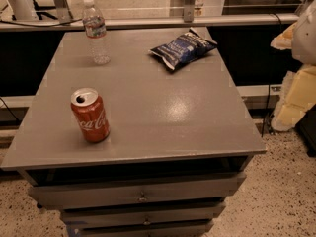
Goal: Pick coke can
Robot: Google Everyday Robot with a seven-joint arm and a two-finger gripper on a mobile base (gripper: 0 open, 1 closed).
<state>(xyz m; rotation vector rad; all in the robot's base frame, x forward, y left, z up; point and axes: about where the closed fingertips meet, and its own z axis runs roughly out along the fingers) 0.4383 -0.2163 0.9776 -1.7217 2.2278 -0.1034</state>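
The coke can (90,115) is a small red can with white script and a silver top with an open pull-tab hole. It stands upright near the front left of the grey table top (163,112). My gripper (296,78) shows as a pale cream and yellow shape at the right edge of the view. It is off the table's right side, far from the can and holding nothing that I can see.
A clear plastic water bottle (96,31) stands upright at the back left of the table. A dark blue chip bag (183,48) lies at the back middle-right. Drawers (143,194) sit below the table front. A rail (148,21) runs behind the table.
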